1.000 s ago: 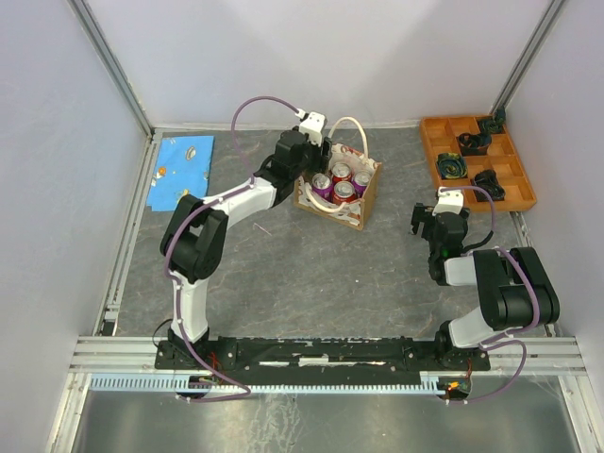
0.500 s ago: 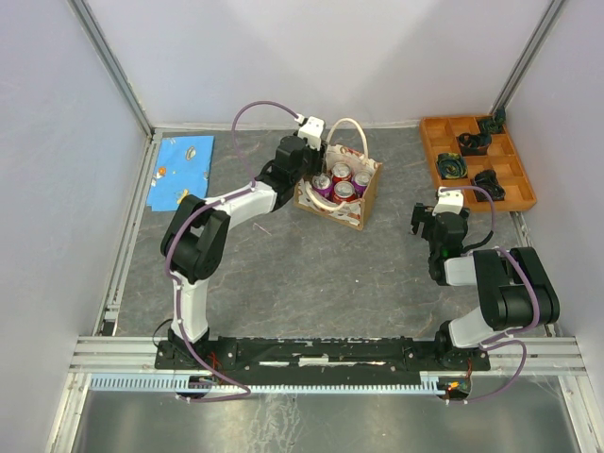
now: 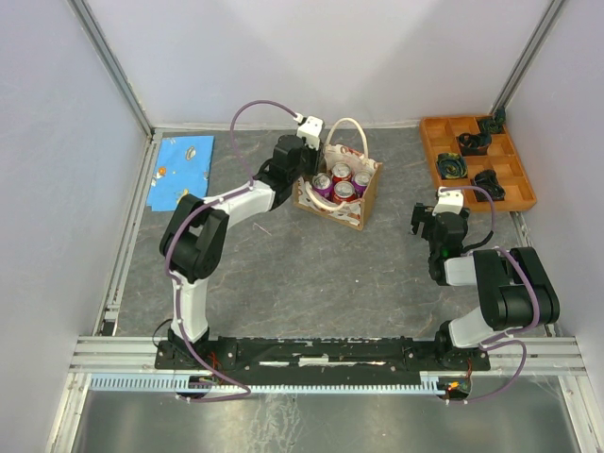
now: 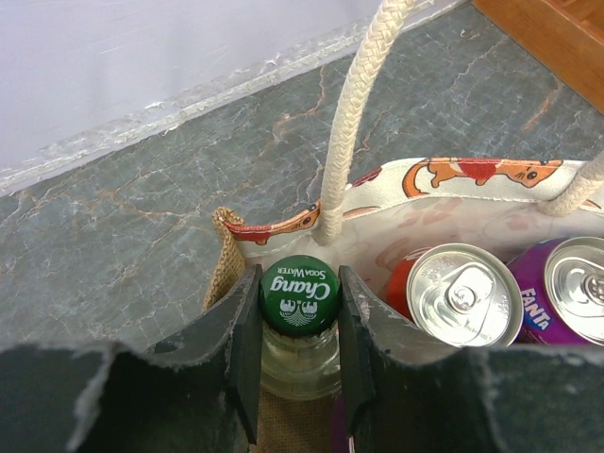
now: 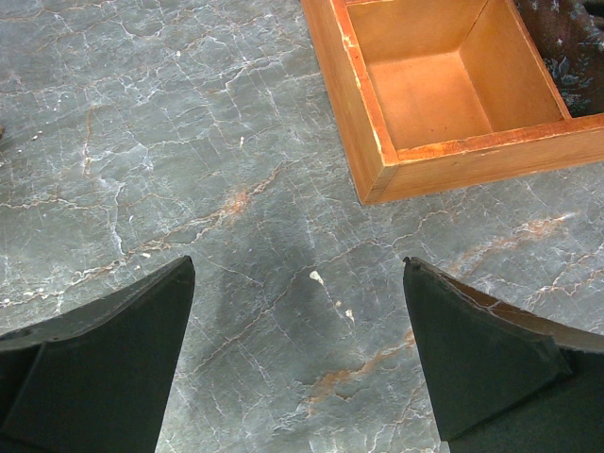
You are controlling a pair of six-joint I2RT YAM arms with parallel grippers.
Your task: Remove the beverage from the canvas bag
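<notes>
The canvas bag (image 3: 363, 200) stands at the back middle of the table with several cans (image 3: 342, 181) inside. In the left wrist view its cream lining (image 4: 425, 203) and rope handle (image 4: 354, 113) show. My left gripper (image 4: 299, 283) is shut on a glass bottle's neck (image 4: 299, 354), just under its green "Chang Soda Water" cap (image 4: 299, 294), at the bag's left corner. A red can (image 4: 462, 293) and a purple Fanta can (image 4: 576, 293) stand beside it. In the top view my left gripper (image 3: 304, 172) is at the bag's left edge. My right gripper (image 5: 297, 274) is open and empty over bare table.
An orange compartment tray (image 3: 477, 162) with dark objects sits at the back right; its near corner (image 5: 368, 142) lies just ahead of my right gripper (image 3: 425, 219). A blue cloth (image 3: 184, 170) lies at the back left. Grey walls enclose the table.
My left wrist shifted slightly down at the bag's left edge. The right arm has not moved.
</notes>
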